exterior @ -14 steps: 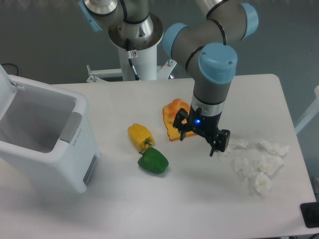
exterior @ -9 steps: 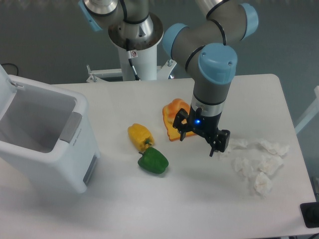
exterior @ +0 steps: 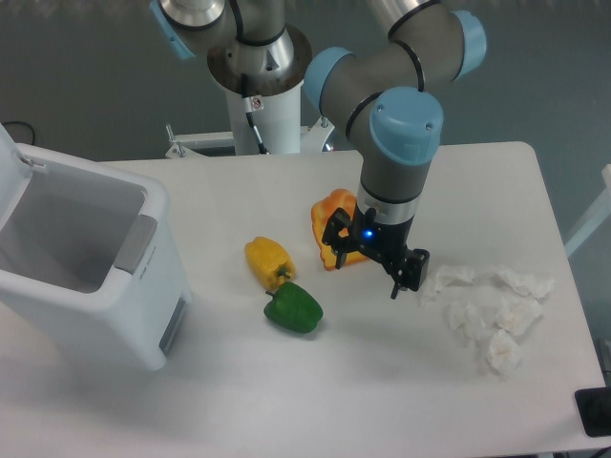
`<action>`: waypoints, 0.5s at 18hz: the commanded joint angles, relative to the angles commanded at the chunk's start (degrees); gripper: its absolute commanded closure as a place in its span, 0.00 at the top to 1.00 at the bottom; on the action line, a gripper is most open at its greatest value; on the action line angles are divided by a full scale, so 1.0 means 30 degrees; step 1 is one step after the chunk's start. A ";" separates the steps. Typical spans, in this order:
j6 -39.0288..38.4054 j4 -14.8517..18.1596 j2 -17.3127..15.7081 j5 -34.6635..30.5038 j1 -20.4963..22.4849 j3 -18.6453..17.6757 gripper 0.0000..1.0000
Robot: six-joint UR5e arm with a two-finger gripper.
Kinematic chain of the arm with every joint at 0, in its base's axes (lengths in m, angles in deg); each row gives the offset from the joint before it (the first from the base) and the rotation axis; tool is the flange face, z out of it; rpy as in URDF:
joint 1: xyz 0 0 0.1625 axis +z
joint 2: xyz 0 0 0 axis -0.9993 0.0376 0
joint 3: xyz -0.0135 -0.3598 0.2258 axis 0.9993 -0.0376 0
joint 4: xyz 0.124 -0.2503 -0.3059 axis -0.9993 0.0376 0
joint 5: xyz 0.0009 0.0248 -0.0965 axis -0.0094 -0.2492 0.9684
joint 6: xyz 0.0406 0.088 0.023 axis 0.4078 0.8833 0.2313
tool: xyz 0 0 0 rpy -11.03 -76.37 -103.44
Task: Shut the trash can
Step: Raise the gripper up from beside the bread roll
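Trash can (exterior: 86,272) stands open at the left edge of the table (exterior: 382,382), tilted in view, its white lid (exterior: 11,172) raised at the far left and partly cut off by the frame; the interior shows no contents. Judged from its moulded plastic build, it is stiff, smooth and light for its bulk, so it may slide if pushed sideways. The lid is best pressed down on its upper free edge rather than pinched, ending near the grey latch tab (exterior: 136,243) on the front rim. Gripper (exterior: 365,264) hangs mid-table, well apart from the bin, fingers spread and holding nothing, just beside the orange-brown bread slice. A heap of crumpled white tissue (exterior: 492,305) lies to its right. A green pepper (exterior: 292,307) and a yellow pepper (exterior: 266,260) lie between the gripper and the bin, touching or nearly touching each other.
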 joint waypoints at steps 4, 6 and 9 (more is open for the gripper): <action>-0.0792 0.0117 -0.1085 0.0204 -0.0204 -0.0031 1.00; -0.0880 0.0292 -0.1729 0.0409 -0.0380 -0.0118 1.00; -0.1552 0.0848 -0.2930 0.1052 -0.0614 -0.0207 1.00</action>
